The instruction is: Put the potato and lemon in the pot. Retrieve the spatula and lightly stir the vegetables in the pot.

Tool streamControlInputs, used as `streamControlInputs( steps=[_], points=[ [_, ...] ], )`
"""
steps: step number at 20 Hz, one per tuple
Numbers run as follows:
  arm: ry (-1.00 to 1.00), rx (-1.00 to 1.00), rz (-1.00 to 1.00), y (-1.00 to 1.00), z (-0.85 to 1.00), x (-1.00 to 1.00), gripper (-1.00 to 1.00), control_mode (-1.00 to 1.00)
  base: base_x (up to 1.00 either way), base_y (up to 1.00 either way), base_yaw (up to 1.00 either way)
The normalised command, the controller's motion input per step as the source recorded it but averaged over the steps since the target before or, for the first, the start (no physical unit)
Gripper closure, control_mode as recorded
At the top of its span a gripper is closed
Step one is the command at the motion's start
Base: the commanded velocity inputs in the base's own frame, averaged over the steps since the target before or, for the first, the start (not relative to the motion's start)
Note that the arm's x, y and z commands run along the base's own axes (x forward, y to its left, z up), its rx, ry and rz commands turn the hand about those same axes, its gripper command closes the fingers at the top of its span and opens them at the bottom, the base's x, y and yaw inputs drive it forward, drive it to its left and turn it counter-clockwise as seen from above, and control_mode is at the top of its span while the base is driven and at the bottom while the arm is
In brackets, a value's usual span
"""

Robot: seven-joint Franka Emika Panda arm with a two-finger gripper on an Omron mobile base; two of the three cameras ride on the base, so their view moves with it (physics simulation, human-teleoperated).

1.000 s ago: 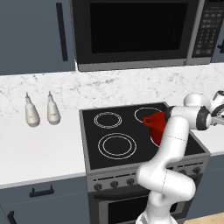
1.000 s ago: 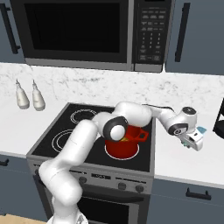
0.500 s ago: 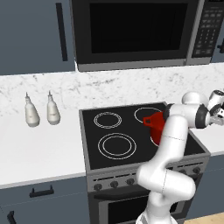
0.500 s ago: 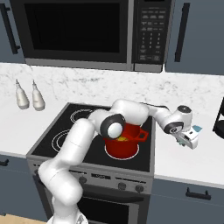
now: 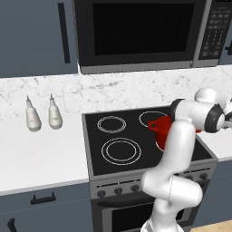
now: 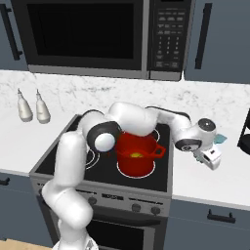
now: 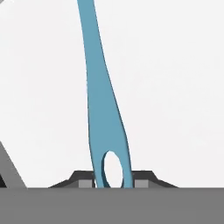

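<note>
Reaching out over the counter (image 6: 229,176) to the right of the stove (image 6: 161,161), the gripper (image 6: 211,158) has risen a little higher off the white surface than it was a second ago, the spatula with it; half a second ago it sat a bit lower and farther left. In the hand view the spatula (image 7: 99,105) runs straight up from between the two dark fingertips (image 7: 85,183), its handle end with the oval hole sitting right in the gap, pads just beside the handle on both sides. The jaws have already clamped on it. A small blue tip of the spatula pokes out past the wrist in the right base view. The pot (image 6: 138,154) stands on the front right burner, unmoved, with the lemon (image 6: 136,156) resting yellow on its bottom; a potato can't be made out in there. Judgement: the loading step looks done or nearly so, and the arm is now on the fetch-the-spatula step, lined up along the handle. Next needs a further lift off the counter, then a swing back left over the pot. Risk: a thin handle slipping or pivoting in the grip.
</note>
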Motion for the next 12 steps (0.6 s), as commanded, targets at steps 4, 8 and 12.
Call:
streamControlInputs(
  steps=[4,8,12],
  points=[
    [-0.49,0.0,0.0,0.35,1.0,-1.0,1.0,-1.0,0.0,0.0,0.0],
    [-0.36,0.0,0.0,0.43,1.0,-1.0,1.0,-1.0,0.0,0.0,0.0],
    [-0.26,0.05,0.0,0.32,1.0,-1.0,1.0,-1.0,0.0,0.0,0.0]
  ],
)
